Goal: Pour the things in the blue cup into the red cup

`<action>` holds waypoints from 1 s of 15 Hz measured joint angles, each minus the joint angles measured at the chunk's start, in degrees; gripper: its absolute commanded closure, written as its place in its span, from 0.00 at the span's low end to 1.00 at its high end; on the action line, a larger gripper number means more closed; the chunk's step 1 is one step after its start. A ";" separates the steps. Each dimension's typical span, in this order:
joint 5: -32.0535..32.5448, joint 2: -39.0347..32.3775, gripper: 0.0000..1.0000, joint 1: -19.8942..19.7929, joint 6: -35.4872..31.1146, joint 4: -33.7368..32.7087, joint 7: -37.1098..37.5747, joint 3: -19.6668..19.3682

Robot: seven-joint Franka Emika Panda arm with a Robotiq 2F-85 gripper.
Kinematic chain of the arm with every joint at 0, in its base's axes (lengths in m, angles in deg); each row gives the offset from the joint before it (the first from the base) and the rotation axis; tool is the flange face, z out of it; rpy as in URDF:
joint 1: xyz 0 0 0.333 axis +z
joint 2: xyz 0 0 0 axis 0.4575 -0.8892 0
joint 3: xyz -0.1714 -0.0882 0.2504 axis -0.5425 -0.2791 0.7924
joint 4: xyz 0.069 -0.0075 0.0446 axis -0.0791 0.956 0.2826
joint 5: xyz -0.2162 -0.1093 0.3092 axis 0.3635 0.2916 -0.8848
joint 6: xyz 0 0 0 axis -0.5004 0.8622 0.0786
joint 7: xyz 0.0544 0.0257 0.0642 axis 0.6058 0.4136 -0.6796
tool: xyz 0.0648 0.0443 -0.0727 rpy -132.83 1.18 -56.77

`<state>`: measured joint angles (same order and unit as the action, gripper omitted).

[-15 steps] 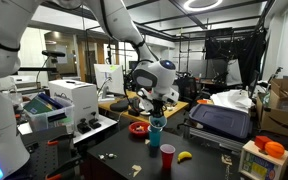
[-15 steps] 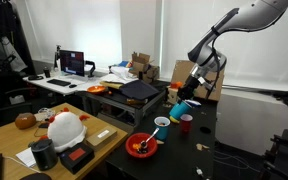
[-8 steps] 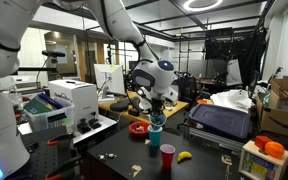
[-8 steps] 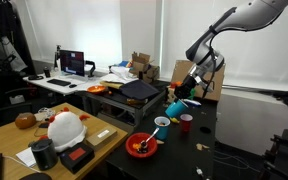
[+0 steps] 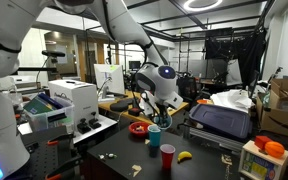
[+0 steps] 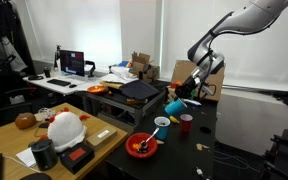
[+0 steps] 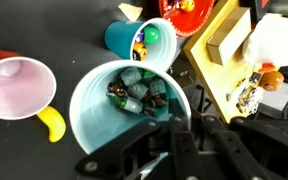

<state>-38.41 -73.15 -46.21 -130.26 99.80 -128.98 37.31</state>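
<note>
My gripper is shut on the rim of the light blue cup, which holds several small green and brown items. The cup is held above the table, tilted in an exterior view, with the gripper above it. It also shows in an exterior view. The red cup stands upright and empty at the left of the wrist view, beside and below the blue cup. It shows on the dark table in both exterior views.
A teal cup with small objects stands beyond the blue cup. A yellow banana lies by the red cup. A red bowl sits on the black table. Boxes, a printer and clutter surround it.
The gripper with the blue cup has shifted slightly sideways above the table. The red cup and the other things have not moved.
</note>
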 measured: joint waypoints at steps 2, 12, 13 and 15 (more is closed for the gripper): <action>-2.10 -0.65 0.99 0.45 0.00 -1.13 -0.83 -1.28; -10.92 -5.71 0.99 3.98 -0.62 -7.66 -3.34 -4.10; -11.95 -6.34 0.99 3.91 -0.88 -8.30 -4.21 -4.03; -14.67 -7.69 0.99 3.52 -0.98 -9.56 -7.32 -3.86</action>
<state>-53.09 -80.84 -42.69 -131.24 90.24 -136.30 33.45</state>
